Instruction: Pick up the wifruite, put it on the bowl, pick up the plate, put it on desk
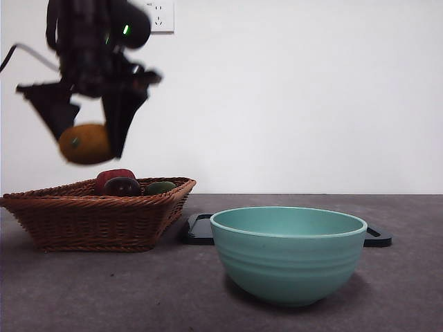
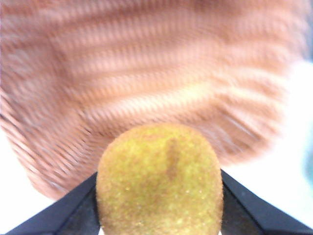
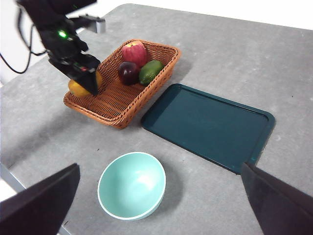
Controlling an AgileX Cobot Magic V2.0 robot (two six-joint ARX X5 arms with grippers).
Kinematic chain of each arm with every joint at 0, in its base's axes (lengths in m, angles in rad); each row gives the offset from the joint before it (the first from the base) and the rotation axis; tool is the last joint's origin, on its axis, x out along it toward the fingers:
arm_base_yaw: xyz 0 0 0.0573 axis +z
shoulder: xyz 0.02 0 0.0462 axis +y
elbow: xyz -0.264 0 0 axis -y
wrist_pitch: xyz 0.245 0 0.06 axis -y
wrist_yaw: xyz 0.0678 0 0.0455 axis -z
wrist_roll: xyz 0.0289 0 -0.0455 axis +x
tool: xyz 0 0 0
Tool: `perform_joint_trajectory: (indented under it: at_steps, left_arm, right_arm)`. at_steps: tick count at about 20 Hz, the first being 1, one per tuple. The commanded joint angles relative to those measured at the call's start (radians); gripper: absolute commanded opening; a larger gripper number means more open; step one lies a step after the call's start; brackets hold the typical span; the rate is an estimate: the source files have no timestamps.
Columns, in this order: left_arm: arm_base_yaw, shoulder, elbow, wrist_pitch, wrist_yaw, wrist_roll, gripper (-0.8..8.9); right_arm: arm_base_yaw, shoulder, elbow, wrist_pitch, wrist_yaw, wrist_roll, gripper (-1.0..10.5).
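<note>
— Left tool (image 1: pixel 88 142) up high on the left, above the wicker basket (image 1: pixel 97 214), clamped on the wifruite (image 1: pixel 84 143). Orange-brown fruit squeezed between both black jaws, clear of the basket rim.

— Confirmed from the left wrist: wifruite (image 2: pixel 160 181) filling the near frame, fuzzy skin, a jaw pressed on either side, blurred weave of the basket (image 2: pixel 146 83) behind.

— And left in the basket? A red fruit (image 3: pixel 134 51), a dark red-purple fruit (image 3: pixel 128 71), a green fruit (image 3: pixel 150 71), all bunched at the far end.

— Bowl (image 1: pixel 288 252) mint-teal, upright on the desk (image 1: pixel 104 290), near and to the right of the basket. Apart from the basket, nothing inside.

— Dark green tray (image 3: pixel 208 126) flat on the desk, just beside the basket, beyond the bowl. Only a thin dark edge of it from the front.

— Right tool (image 3: pixel 161 203)?

— Held high over the near side of the desk, jaws spread wide, gripping nothing. Bowl (image 3: pixel 132 185) showing between them, far below.

— Wifruite (image 3: pixel 79 88) from that view hanging over the basket's left corner, well apart from the bowl.
</note>
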Motion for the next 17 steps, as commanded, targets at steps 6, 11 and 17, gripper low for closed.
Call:
perform_joint_trajectory:
  at_steps: [6,11,17]
  left_arm:
    - [-0.284,-0.114,0.023,-0.006,0.000,-0.059,2.04]
    - [-0.474,-0.092,0.003,0.093,0.000,-0.074,2.04]
    - [-0.560,0.029,0.004,0.163,-0.001,-0.071,2.04]
  right_arm:
    - [0.002,0.005,0.014,0.009,-0.002,0.007,5.5]
    - [0.002,0.005,0.014,0.010,0.000,0.007,5.5]
    - [0.002,0.005,0.014,0.010,-0.001,0.007,5.5]
